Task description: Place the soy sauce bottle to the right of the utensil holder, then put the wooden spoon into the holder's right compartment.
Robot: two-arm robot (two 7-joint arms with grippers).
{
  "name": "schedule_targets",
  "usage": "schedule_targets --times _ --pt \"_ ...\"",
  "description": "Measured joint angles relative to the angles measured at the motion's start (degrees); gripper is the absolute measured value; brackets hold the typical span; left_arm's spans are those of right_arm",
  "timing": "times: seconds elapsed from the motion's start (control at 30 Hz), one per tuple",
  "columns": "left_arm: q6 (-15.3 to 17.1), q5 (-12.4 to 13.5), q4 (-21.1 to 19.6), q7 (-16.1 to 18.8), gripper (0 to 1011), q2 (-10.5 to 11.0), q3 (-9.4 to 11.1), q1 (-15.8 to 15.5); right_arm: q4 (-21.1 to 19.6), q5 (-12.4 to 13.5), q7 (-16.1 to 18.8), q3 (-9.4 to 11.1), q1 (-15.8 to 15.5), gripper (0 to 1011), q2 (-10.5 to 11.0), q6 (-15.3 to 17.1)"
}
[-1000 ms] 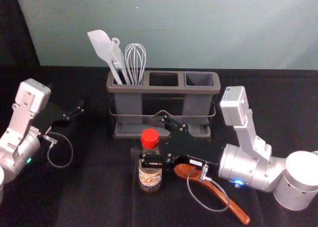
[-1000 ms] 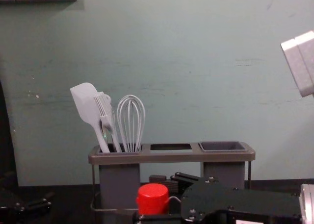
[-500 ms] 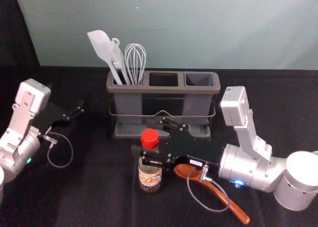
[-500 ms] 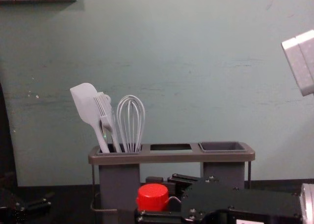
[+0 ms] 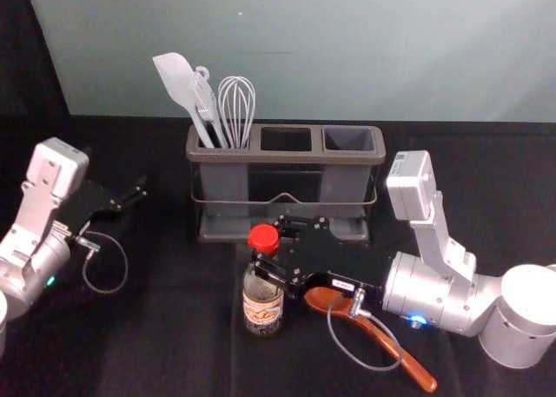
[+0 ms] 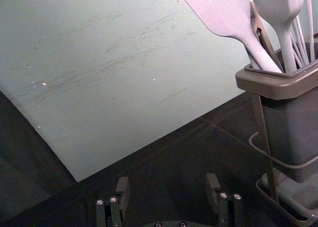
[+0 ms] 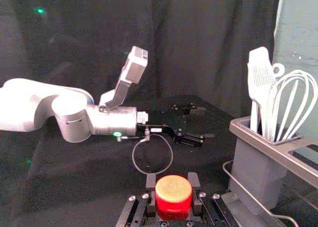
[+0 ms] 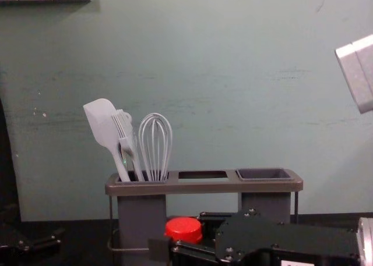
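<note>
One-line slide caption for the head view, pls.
Right gripper around the soy sauce bottle, utensil holder behind, wooden spoon lying partly beneath the gripper.

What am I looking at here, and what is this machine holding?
This is a robot with two metal arms, each ending in a gripper that works like a hand. One picture looks down from its head, one forward from its chest, and two come from its wrists. On the dark table stands a holder with a spatula, a brush and a whisk in its left compartment. A wooden spoon lies in front. The right gripper appears to grip the sauce bottle just below its red cap. The left gripper is open, left of the holder.
</note>
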Motion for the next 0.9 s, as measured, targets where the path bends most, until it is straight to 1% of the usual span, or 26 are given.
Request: schedule_targets --times 0.07,0.23,0.37,0.47,0.57,0.6,0.7,0.9 --pt "0.0 0.0 0.0 0.0 1005 0.0 0.0 0.0 0.0 0.0 0.0 0.0 0.0 381 0.0 0.0" --pt "0.0 0.0 0.0 0.0 1005 0.0 0.0 0.0 -0.1 0.0 0.0 0.0 0.0 381 0.0 0.0" --pt "0.0 0.0 0.0 0.0 1005 0.0 0.0 0.0 -1.2 0.1 -0.6 0.5 -0.4 381 0.4 0.0" --pt "0.0 0.0 0.0 0.0 1005 0.0 0.0 0.0 -2.5 0.4 -0.9 1.0 -0.6 381 0.9 0.4" --pt "0.0 0.0 0.0 0.0 1005 0.0 0.0 0.0 -4.8 1.0 -1.1 1.5 -0.8 381 1.9 1.4" --pt "0.0 0.0 0.0 0.0 1005 0.0 0.0 0.0 -4.8 1.0 -1.1 1.5 -0.8 381 1.9 1.4" --pt "0.0 0.0 0.0 0.0 1005 0.0 0.0 0.0 -7.0 1.8 -1.1 2.1 -0.9 381 3.0 2.5" --pt "0.0 0.0 0.0 0.0 1005 0.0 0.0 0.0 -9.9 3.3 -1.6 3.2 -1.2 381 4.6 3.6"
